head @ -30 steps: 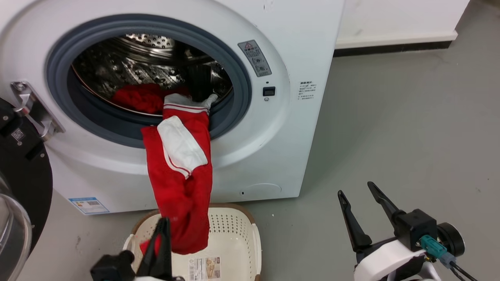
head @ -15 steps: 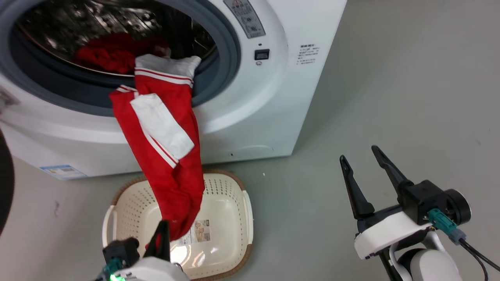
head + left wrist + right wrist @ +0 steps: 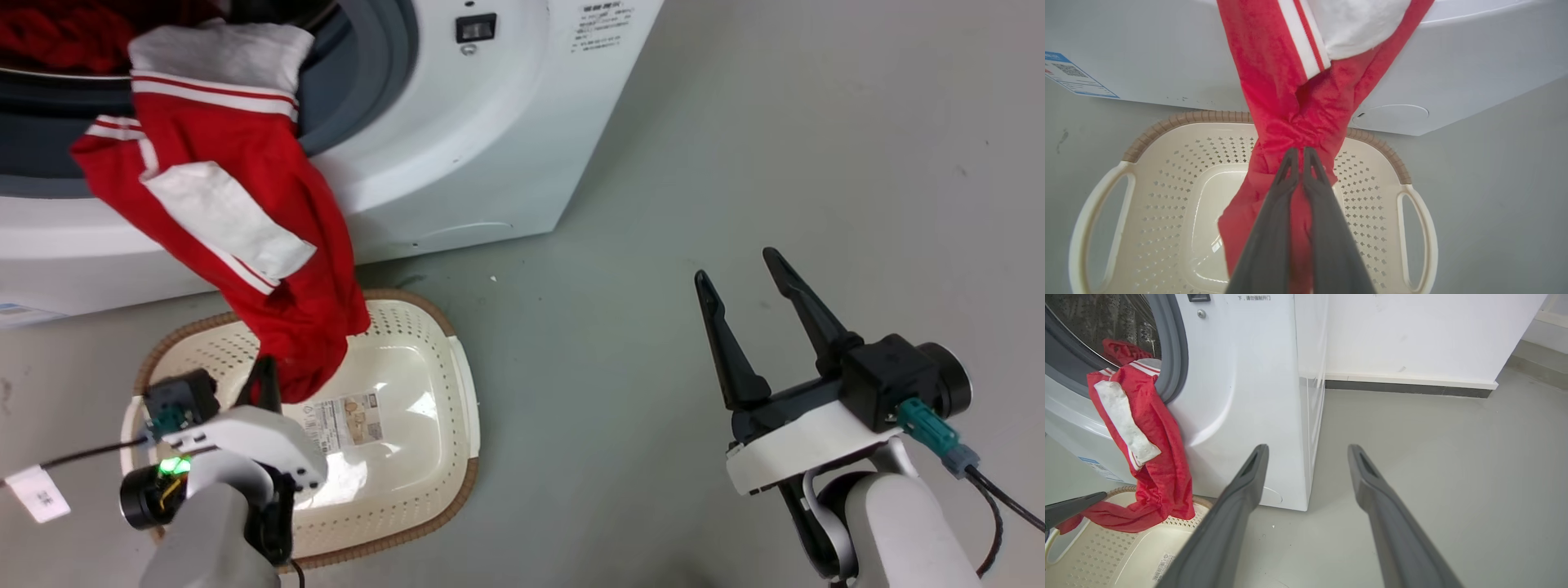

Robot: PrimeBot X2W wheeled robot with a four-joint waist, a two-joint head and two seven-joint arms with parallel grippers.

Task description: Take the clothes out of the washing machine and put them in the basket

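Clothes were half out in the head view. One red garment with white trim hung from the washer's porthole down to the basket on the floor just in front. Its top end lay caught over the grey seal and its low end was in the left gripper above the basket, which is why it stretched at a slant instead of dropping free. More red cloth lay in the drum behind it. The right gripper stood well off to the right over bare floor, fingers spread and holding nothing, kept out of the way, I'd guess.

From the left wrist, the two fingers were pinched tight on a bunched fold of the garment, and the cloth twisted into a rope above them. The basket sat right beneath, a fair spot to let go once the top came free.

From the right wrist, the parted fingers framed the washer's corner and the floor, with nothing between them.
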